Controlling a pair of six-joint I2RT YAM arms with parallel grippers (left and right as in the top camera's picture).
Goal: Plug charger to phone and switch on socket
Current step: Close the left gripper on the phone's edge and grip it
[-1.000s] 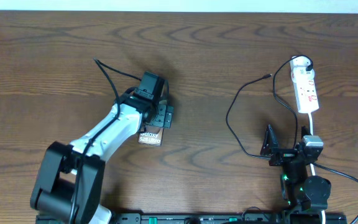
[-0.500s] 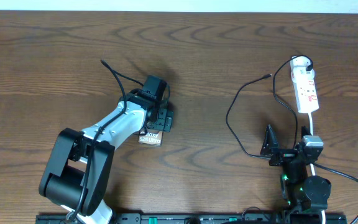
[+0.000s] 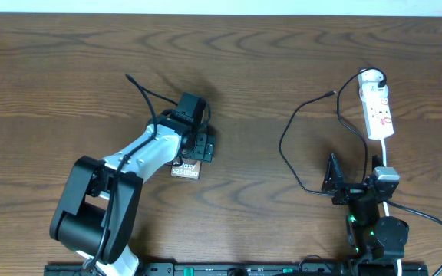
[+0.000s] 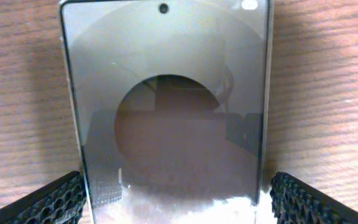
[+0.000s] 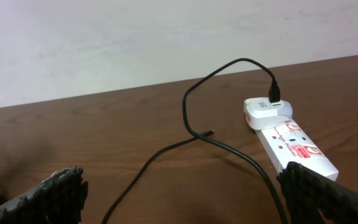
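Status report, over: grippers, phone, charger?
Left gripper open, straddling phone. Right gripper open, empty. Charger tip loose on table, not in phone. Nothing in the way.

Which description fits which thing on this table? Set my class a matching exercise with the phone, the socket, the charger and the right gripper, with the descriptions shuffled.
Things:
1. phone
2. socket
3. charger
4. right gripper

Descriptions:
A. black, one end in a white adapter, small tip lying free on the table
B. open and empty
C. white with red marks, on the table's right side
D. lying flat between the fingers of the left gripper

Pairs: 1-D, 2-C, 3-A, 4-B
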